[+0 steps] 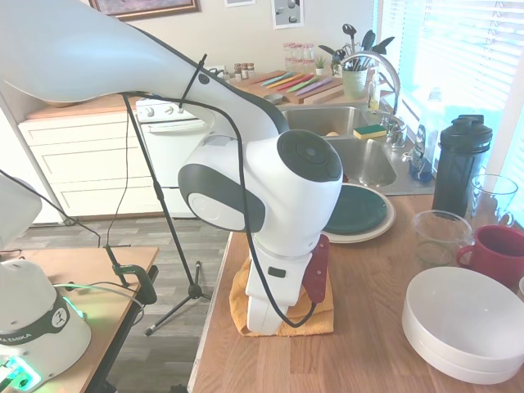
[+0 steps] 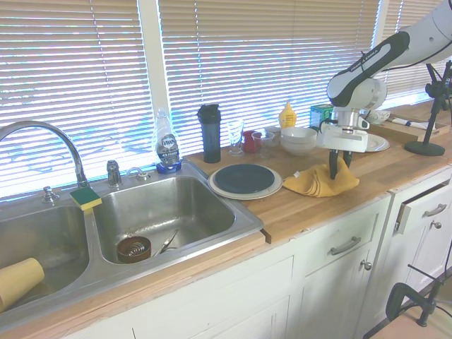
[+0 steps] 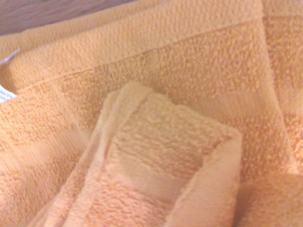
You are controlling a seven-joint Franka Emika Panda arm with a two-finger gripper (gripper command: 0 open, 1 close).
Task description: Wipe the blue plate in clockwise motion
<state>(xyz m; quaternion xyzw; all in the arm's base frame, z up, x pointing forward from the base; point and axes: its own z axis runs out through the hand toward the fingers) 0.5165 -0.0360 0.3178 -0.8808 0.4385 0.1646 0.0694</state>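
Wooden desk (image 2: 311, 205) runs from the sink (image 2: 162, 212) to the arm's side. On it sits the blue plate (image 2: 245, 178), resting on a cream plate (image 2: 224, 192) close to the sink. An orange towel (image 2: 321, 181) is bunched right beside it, and the end effector (image 2: 340, 170) comes straight down into that towel, fingers still apart around a raised fold. From there the plate lies toward the sink, so the towel must travel that way. The arm hides the fingertips in the first exterior view.
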